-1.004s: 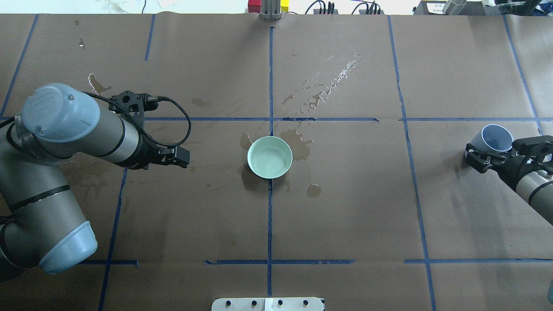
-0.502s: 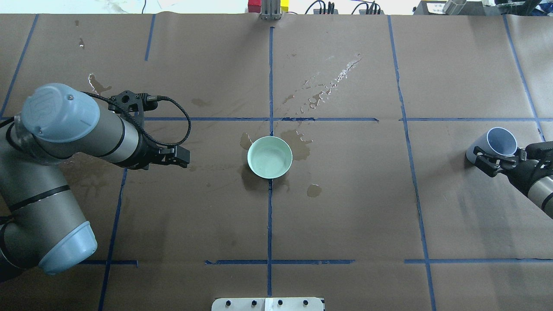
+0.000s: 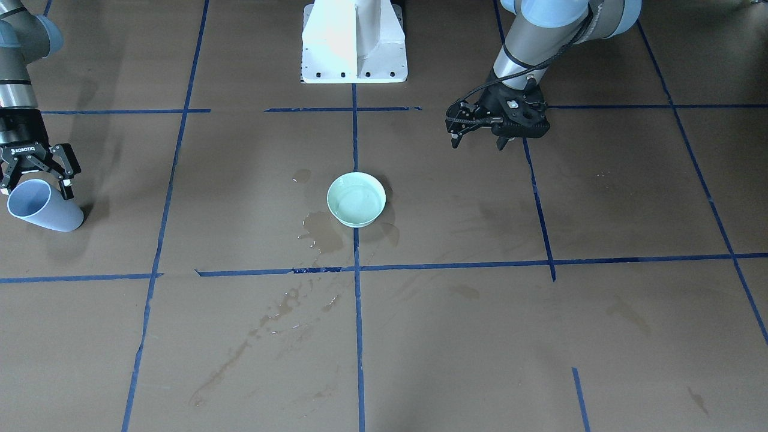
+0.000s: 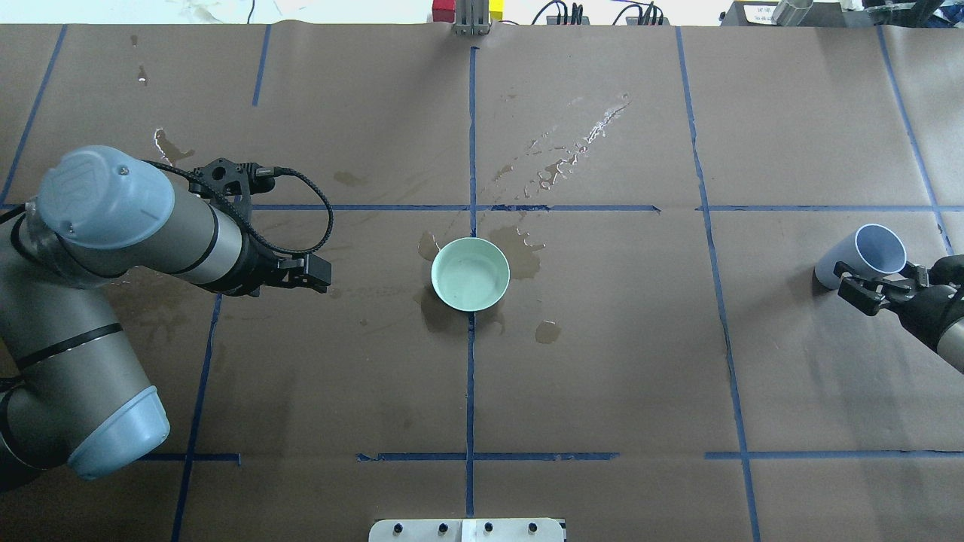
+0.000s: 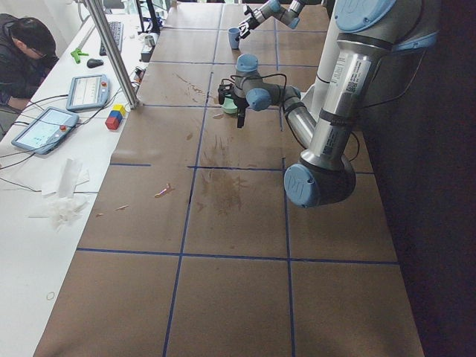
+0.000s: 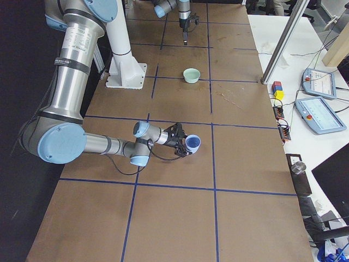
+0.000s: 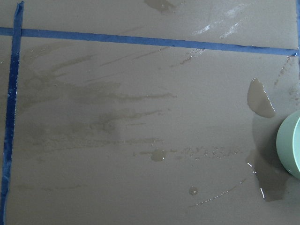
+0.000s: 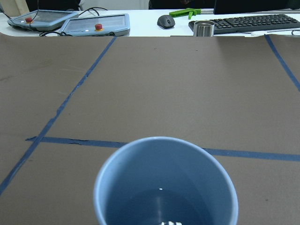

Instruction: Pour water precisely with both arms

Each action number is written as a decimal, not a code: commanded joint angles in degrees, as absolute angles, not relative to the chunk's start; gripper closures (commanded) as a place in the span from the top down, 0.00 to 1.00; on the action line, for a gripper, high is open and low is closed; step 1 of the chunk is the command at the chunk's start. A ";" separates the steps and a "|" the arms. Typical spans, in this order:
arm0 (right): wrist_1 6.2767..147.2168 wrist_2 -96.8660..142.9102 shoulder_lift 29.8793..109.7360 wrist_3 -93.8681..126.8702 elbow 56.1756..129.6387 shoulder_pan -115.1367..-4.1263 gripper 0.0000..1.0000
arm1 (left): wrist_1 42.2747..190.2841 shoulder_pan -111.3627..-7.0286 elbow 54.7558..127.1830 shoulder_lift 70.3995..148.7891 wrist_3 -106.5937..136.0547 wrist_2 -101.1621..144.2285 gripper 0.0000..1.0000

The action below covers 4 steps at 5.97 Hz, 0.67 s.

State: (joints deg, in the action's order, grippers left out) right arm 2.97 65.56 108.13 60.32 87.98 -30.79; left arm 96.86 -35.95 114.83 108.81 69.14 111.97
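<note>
A pale blue cup (image 4: 862, 256) sits tilted on the brown paper at the far right, also seen as the cup (image 3: 43, 207) and, from just above, the cup (image 8: 165, 183). My right gripper (image 4: 880, 284) is open, its fingers spread wider than the cup and held at its near side; the right gripper (image 3: 37, 180) hovers over the rim. A mint-green bowl (image 4: 471, 274) sits at the table's centre with a faint sheen of water inside. My left gripper (image 3: 477, 144) hangs open and holds nothing, left of the bowl (image 3: 356, 199). Spilled water (image 4: 576, 147) glints beyond it.
Wet patches (image 4: 520, 252) ring the bowl on the paper. Blue tape lines (image 4: 471, 361) grid the table. The white pedestal (image 3: 354, 42) stands at the robot's side. A metal post (image 4: 471, 19), coloured blocks, tablets and a person (image 5: 22, 59) lie beyond the far edge.
My right gripper has moved slightly to the right, still at the cup, and the cup shifted slightly right with it. The left arm and the bowl have not moved.
</note>
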 commanded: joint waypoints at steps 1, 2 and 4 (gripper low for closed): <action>1.76 67.23 109.77 60.56 87.98 -30.32 1.00 | 96.86 -35.95 114.79 108.81 69.17 111.97 1.00; -1.03 70.19 111.60 60.56 88.07 -30.32 1.00 | 96.86 -35.95 114.87 108.81 69.17 111.97 1.00; -4.64 75.46 114.33 60.56 88.07 -30.41 1.00 | 96.86 -35.95 114.87 108.81 69.26 111.97 1.00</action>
